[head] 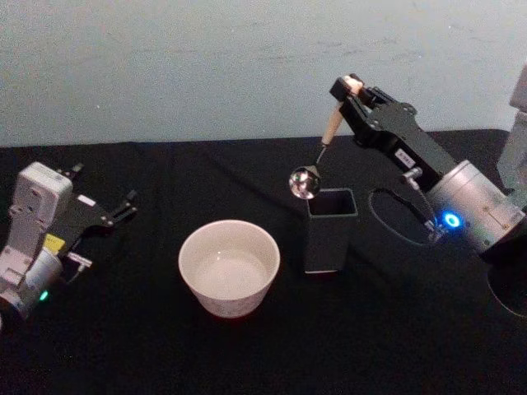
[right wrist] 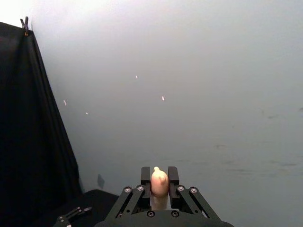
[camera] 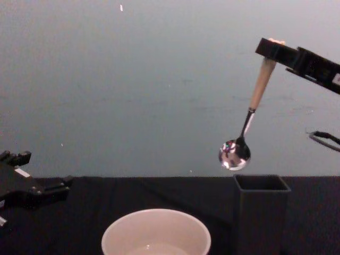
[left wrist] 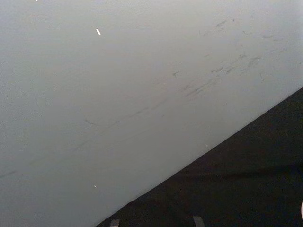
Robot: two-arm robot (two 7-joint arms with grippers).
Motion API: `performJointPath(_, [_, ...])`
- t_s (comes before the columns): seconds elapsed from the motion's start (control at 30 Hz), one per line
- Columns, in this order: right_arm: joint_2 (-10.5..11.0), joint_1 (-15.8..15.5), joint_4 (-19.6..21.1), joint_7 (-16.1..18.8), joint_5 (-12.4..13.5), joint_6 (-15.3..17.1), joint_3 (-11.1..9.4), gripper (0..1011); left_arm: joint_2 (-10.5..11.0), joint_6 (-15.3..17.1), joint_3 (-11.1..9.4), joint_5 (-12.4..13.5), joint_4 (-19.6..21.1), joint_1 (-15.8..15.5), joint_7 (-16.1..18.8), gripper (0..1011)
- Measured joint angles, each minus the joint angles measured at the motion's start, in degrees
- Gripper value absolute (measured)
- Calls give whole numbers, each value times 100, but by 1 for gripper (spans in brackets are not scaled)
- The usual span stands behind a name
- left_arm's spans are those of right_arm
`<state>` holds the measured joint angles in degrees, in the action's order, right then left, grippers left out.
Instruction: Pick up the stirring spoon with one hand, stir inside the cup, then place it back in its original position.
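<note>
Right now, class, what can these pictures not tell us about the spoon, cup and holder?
Stirring spoon: bear face, head view, covered by the right gripper shut on the handle.
Holder: inside floor, chest view, behind its walls.
Cup: lower part, chest view, cut off by the bottom edge.
Left gripper, parked left: arm, chest view, cut by the left edge.

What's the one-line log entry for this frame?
right gripper: shut on stirring spoon handle | stirring spoon: bowl-down, clear above holder | cup: beside holder, spoon not in it | left gripper: parked left
</note>
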<state>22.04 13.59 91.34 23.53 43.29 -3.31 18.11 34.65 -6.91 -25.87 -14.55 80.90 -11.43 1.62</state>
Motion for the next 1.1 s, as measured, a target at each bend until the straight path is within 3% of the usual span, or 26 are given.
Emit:
performJointPath(0.47, [135,-263,109,-94,-99,-76,-165,214,0,0,0,0,0,0,0,1001])
performJointPath(1.1, [-7,-115,-480,-110,-410,55,-99,214,0,0,0,0,0,0,0,1001])
